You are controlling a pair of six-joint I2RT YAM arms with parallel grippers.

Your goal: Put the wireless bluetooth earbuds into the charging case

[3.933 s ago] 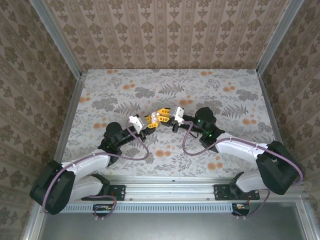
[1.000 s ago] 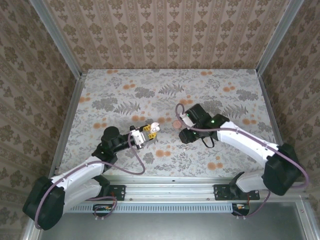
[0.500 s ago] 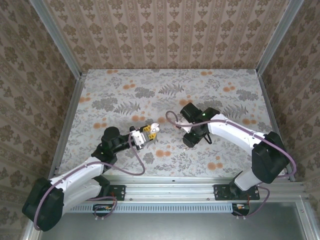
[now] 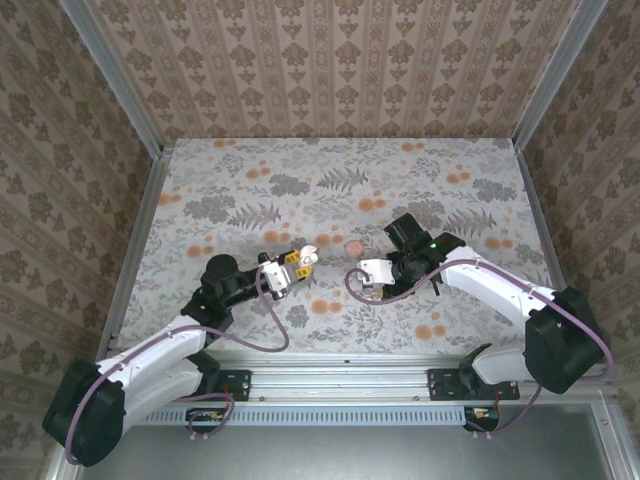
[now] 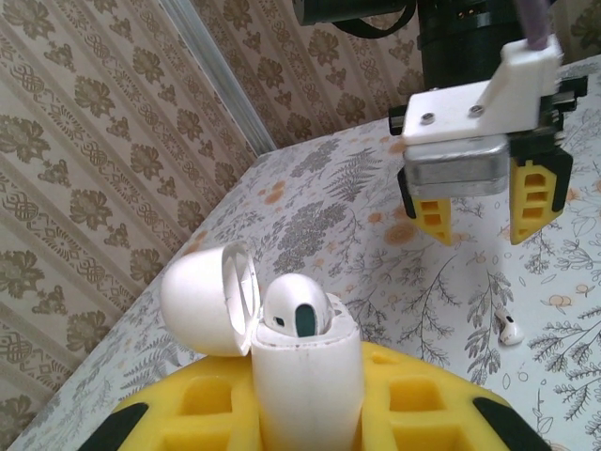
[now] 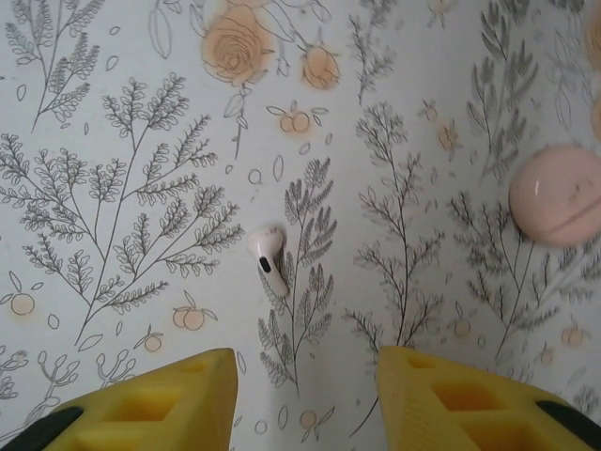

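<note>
Left pincer (image 4: 300, 260) clamped on white charging case (image 5: 305, 376), lid up, seated earbud (image 5: 299, 315) inside. Right pincer (image 6: 305, 385) jaws apart, holding nothing, over loose earbud (image 6: 269, 258) on table (image 6: 113, 94); pink puck (image 6: 562, 194) nearby.

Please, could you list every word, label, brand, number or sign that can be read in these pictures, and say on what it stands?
No text can be read anywhere.
The white charging case, the loose earbud and the pink round disc show no lettering or marks.
The table cover bears only flower and leaf prints.
</note>
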